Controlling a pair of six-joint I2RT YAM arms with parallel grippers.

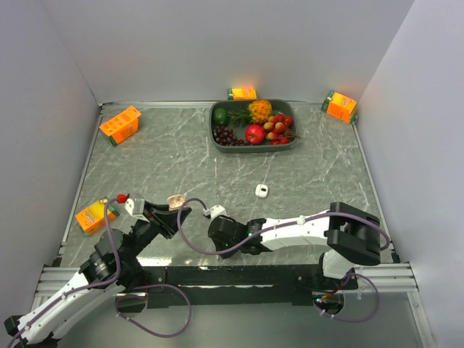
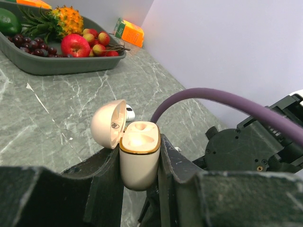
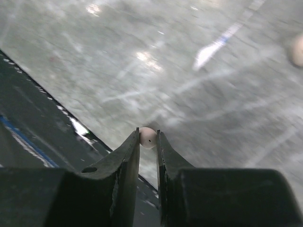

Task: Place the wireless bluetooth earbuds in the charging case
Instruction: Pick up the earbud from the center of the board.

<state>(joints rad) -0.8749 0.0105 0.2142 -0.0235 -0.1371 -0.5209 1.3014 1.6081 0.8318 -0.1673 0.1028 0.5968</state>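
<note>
Pinching a tiny glossy white plastic earbud [image 3: 148, 136] at its tips, the right gripper [image 3: 148, 143] risked squirting it free; the left gripper [image 2: 137, 164] clamped the open cream-beige case [image 2: 139, 142].

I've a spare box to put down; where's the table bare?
Bare tabletop lies at left between the back-left carton and near-left carton, and at right between the fruit tray, corner carton and right arm; a small white object sits mid-table. The left arm and right arm crowd the near edge.

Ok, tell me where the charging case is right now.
The charging case sits lid-open in the left gripper, at the near left of the table in the top view; the right gripper, pinching an earbud, is just right of it.
</note>
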